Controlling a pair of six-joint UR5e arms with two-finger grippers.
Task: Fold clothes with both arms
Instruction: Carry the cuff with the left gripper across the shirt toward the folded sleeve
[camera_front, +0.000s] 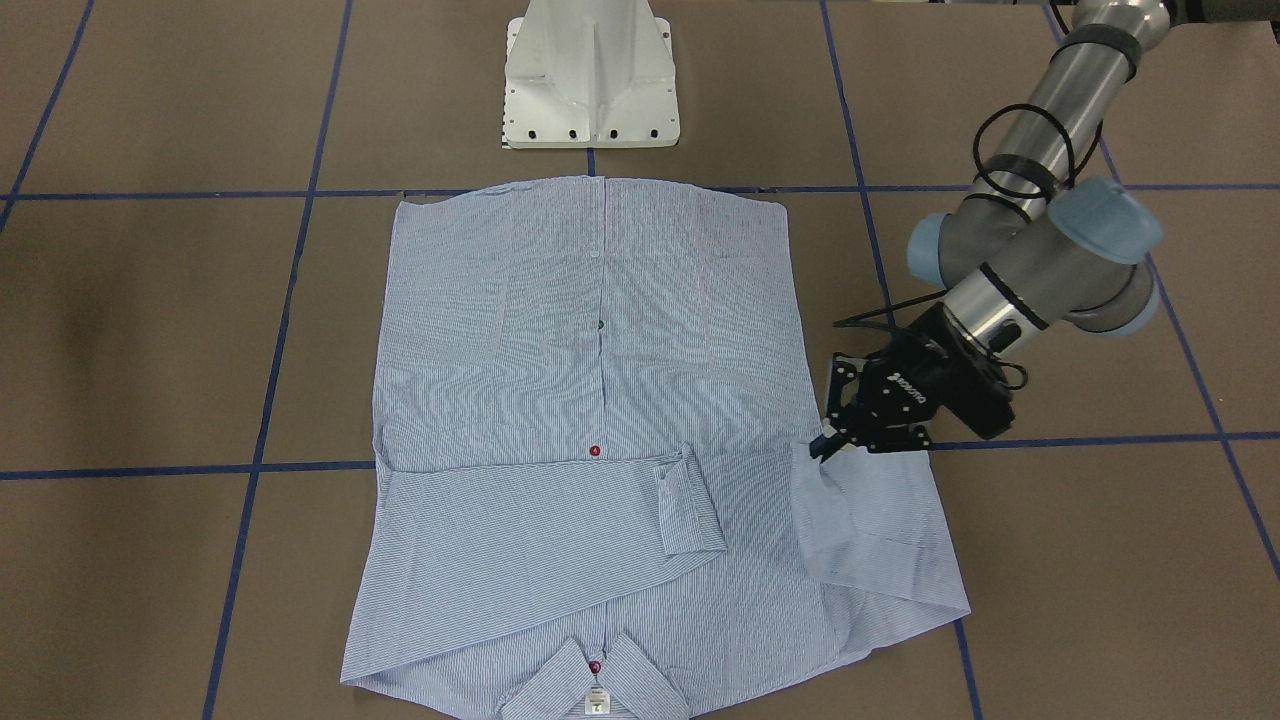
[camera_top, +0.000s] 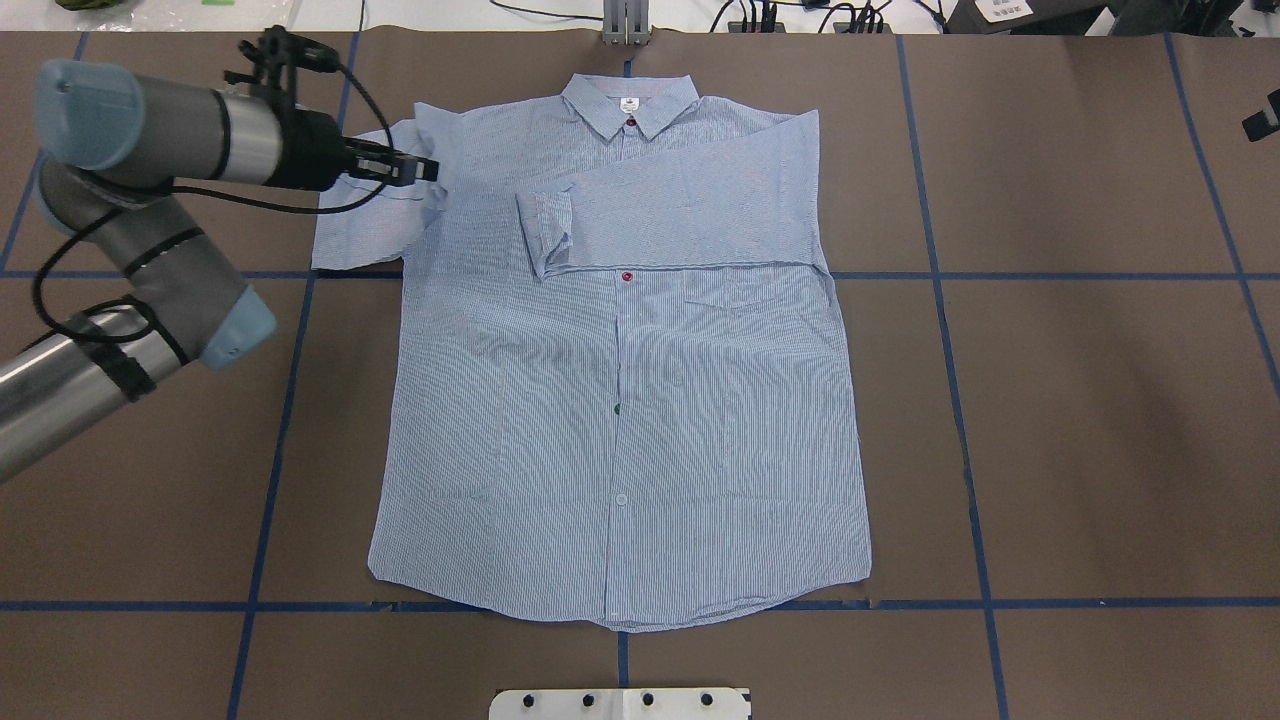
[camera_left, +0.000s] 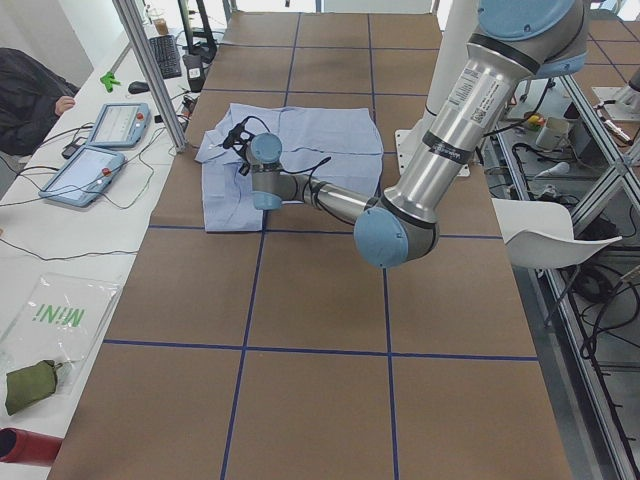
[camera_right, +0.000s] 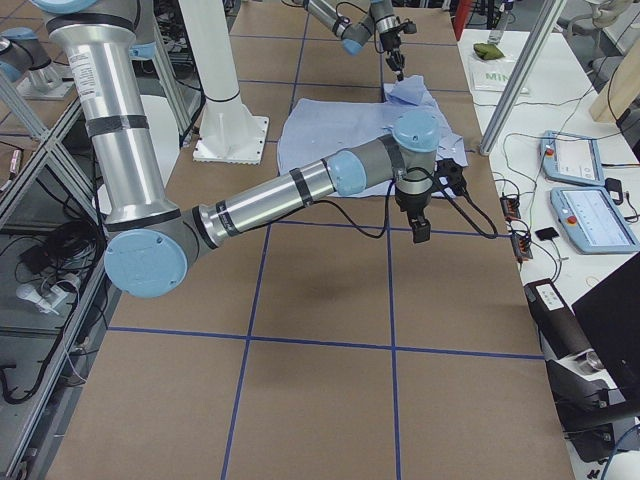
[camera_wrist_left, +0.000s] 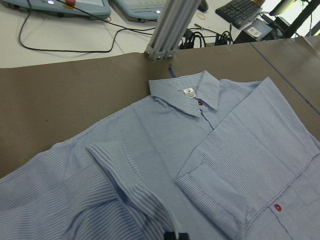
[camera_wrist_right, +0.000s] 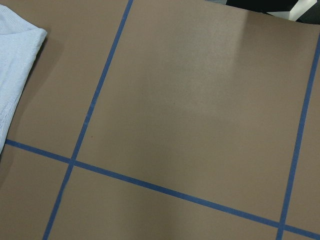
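A light blue striped shirt (camera_top: 620, 400) lies flat and buttoned at the middle of the overhead frame on a brown table (camera_top: 1100, 400) marked with blue tape lines (camera_top: 1000, 605). Its collar (camera_top: 628, 105) points to the top of the frame and its hem to the bottom.

One sleeve (camera_top: 680, 215) is folded across the chest from the right, with its cuff just left of the button line. The other sleeve (camera_top: 350, 235) lies bunched at the upper left of the frame, partly off the body of the shirt.

The left gripper (camera_top: 430, 168) reaches in at a slant from the upper left and is pinched on a raised fold of this bunched sleeve. The wrist view shows the cloth rising into the black fingertips (camera_wrist_left: 172, 235) at the bottom edge. In the front-facing view the same gripper (camera_front: 825, 445) meets the cloth right of centre, and the fabric peaks where it is gripped.

The right gripper (camera_right: 421, 228) shows clearly only in the side view. It hangs pointing down over bare table just off the shirt's edge, near centre frame, and it is spread wide open. Its wrist camera looks onto brown table and tape, with a corner of the shirt (camera_wrist_right: 17, 60) at upper left.

The white base (camera_front: 590, 75) stands at top centre of the front-facing view, just beyond the hem.
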